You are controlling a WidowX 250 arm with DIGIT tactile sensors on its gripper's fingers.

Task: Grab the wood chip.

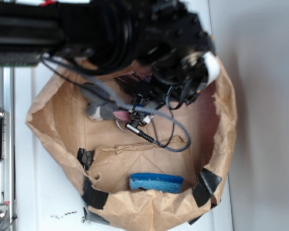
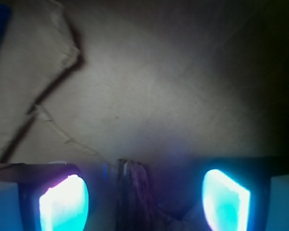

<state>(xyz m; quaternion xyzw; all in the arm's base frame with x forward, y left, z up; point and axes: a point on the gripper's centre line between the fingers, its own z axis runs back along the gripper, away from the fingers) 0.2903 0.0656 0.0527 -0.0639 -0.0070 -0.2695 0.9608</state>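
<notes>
Evidently the gripper [image 2: 144, 199] hangs low inside the crumpled paper tub [image 1: 226, 115], jaws spread, so the chip [image 2: 132, 192] can sit between its glowing pads [image 2: 65, 204]. That chip, a dark, rough, streaked sliver, lies between the two pads, apparently untouched. The plush mouse [image 1: 100, 110] rests nearby; the blue sponge [image 1: 156, 183] leans against the tub's wall, well apart.

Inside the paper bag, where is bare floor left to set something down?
Bare paper lies between the blue sponge and the cable loop, toward the bag's right wall. It is crowded around the plush mouse, under the gripper.
</notes>
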